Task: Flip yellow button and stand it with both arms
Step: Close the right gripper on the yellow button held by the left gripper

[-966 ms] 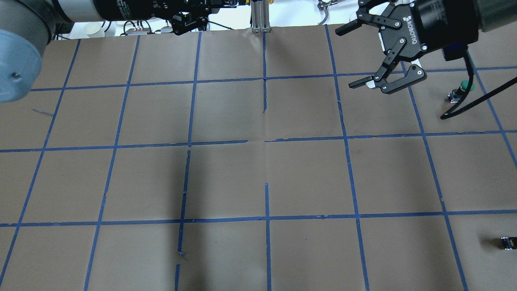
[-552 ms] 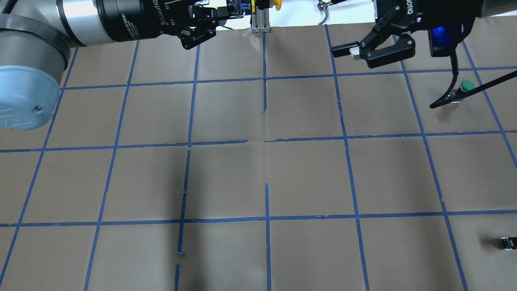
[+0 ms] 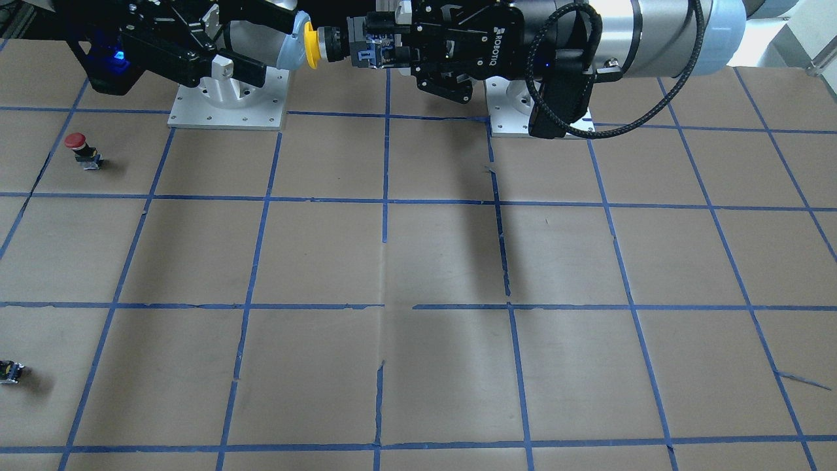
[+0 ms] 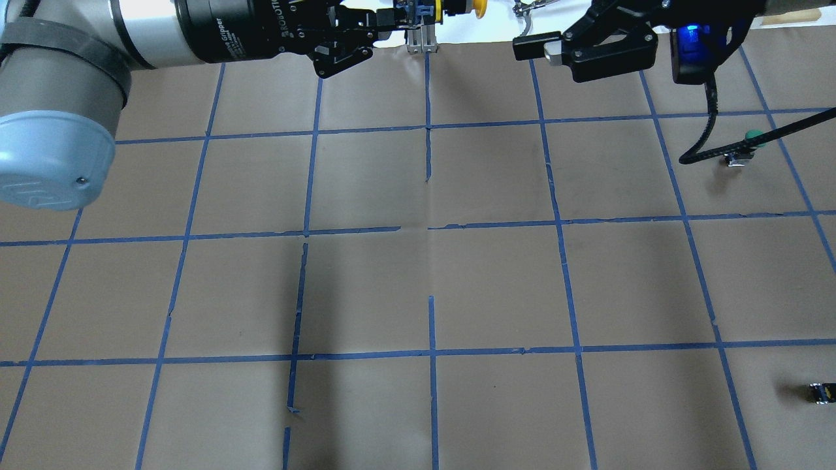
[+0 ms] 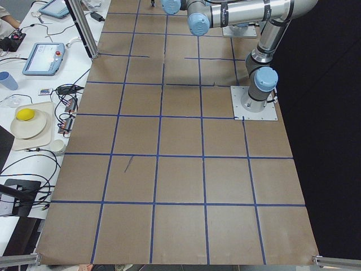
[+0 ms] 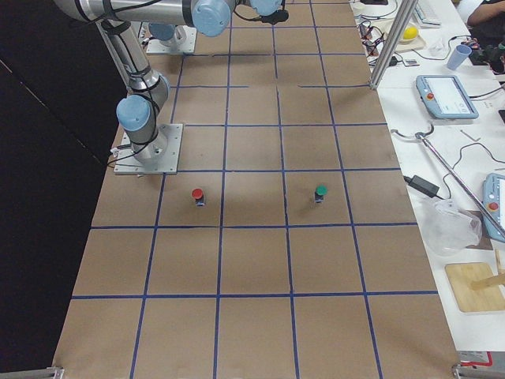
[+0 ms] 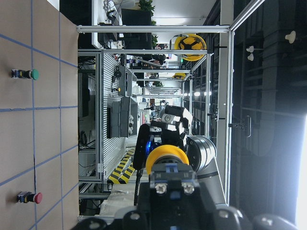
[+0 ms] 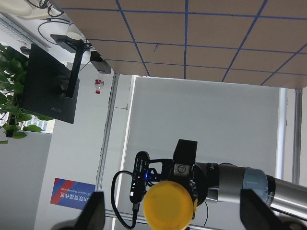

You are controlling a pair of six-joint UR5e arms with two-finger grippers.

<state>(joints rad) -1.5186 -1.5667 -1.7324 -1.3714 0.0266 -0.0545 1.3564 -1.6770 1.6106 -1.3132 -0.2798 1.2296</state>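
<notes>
My left gripper (image 4: 408, 14) is shut on the grey-and-black body of the yellow button (image 4: 479, 6) and holds it high above the table's far edge, lying sideways with the cap toward the right arm. The button also shows in the front view (image 3: 311, 47) and the left wrist view (image 7: 166, 155). My right gripper (image 4: 539, 29) is open and faces the cap, a short gap away. In the right wrist view the cap (image 8: 168, 203) sits between its spread fingers (image 8: 91, 211).
A green-capped button (image 4: 751, 138) stands at the right, partly behind the right arm's cable. A red-capped button (image 3: 78, 145) stands near the right arm's base. Its dark body shows at the near right edge of the top view.
My left gripper has carried the yellow button to the right. My right gripper has risen toward the far edge, turned and moved left, so it now faces the cap.
</notes>
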